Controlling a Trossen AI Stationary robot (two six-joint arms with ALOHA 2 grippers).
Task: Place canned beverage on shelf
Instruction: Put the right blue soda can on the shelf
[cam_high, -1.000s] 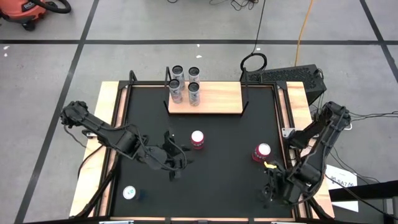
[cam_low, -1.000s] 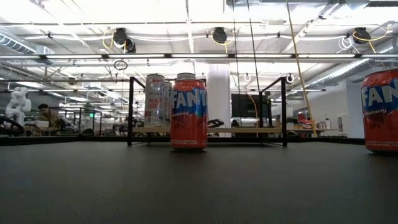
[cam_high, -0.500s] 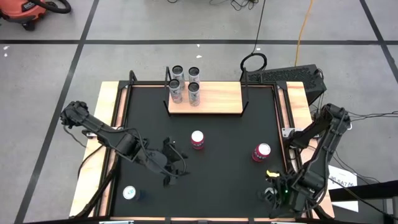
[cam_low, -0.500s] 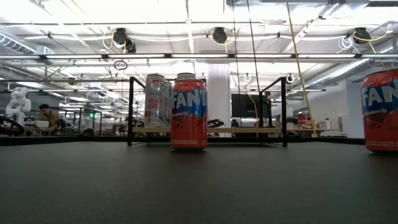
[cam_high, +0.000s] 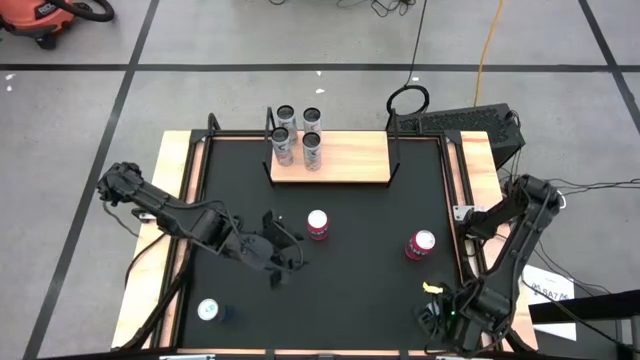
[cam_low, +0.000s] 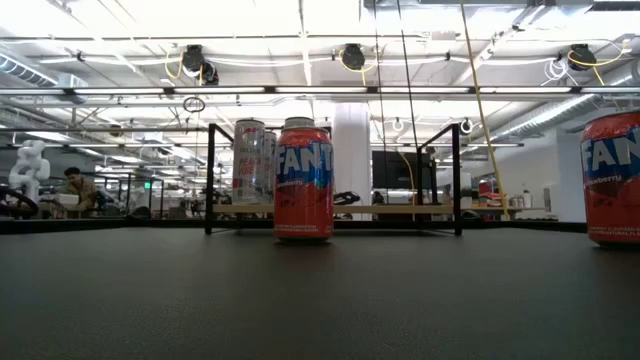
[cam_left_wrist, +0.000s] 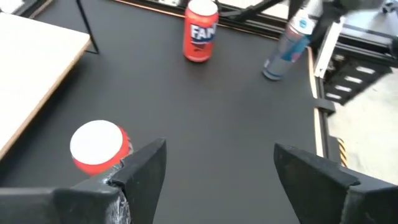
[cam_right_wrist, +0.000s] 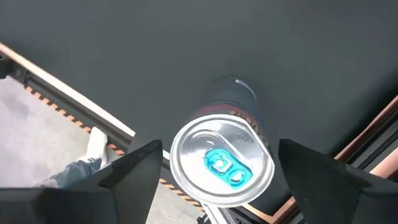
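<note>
The shelf, a light-wood board with black uprights, stands at the table's far edge with several silver cans at its left end. One red Fanta can stands upright mid-table and another stands to the right. My left gripper is open and empty. In the left wrist view the nearer red can stands just outside one finger. My right gripper is open at the near right corner. Its fingers stand on either side of an upright silver-blue can, above its top.
A can with a white top stands near the table's near left corner. Light-wood side strips and black rails edge the tabletop. The silver-blue can also shows in the left wrist view, close to the right rail.
My right gripper has drawn toward the table's near edge at the right corner, staying open. My left gripper has shifted a little beside the mid-table red can. No can has moved.
</note>
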